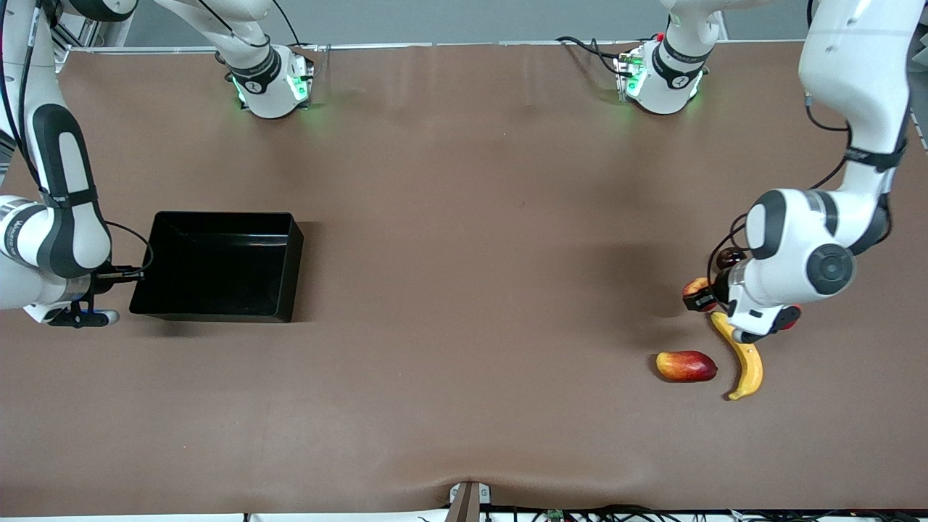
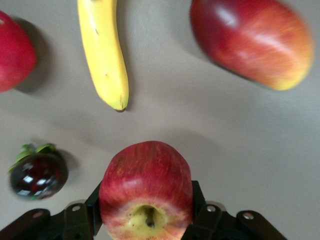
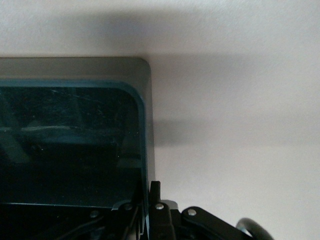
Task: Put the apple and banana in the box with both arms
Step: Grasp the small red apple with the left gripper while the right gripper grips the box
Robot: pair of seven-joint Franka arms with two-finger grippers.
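My left gripper (image 1: 702,299) is shut on the apple (image 1: 696,286), low at the left arm's end of the table. In the left wrist view the streaked red apple (image 2: 146,192) sits between the black fingers (image 2: 93,202), stem dimple toward the camera. The yellow banana (image 1: 747,359) lies on the table just nearer the front camera, and its dark tip (image 2: 119,106) points at the apple. My right gripper (image 3: 149,196) is shut on the end wall of the black box (image 1: 217,264), one finger on each side of the wall (image 3: 148,150). The box holds nothing that I can see.
An oblong red-and-yellow fruit (image 1: 686,366) lies beside the banana. A larger red round fruit (image 2: 12,50) and a dark mangosteen with green leaves (image 2: 39,174) sit close around the left gripper. Brown table stretches between the box and the fruits.
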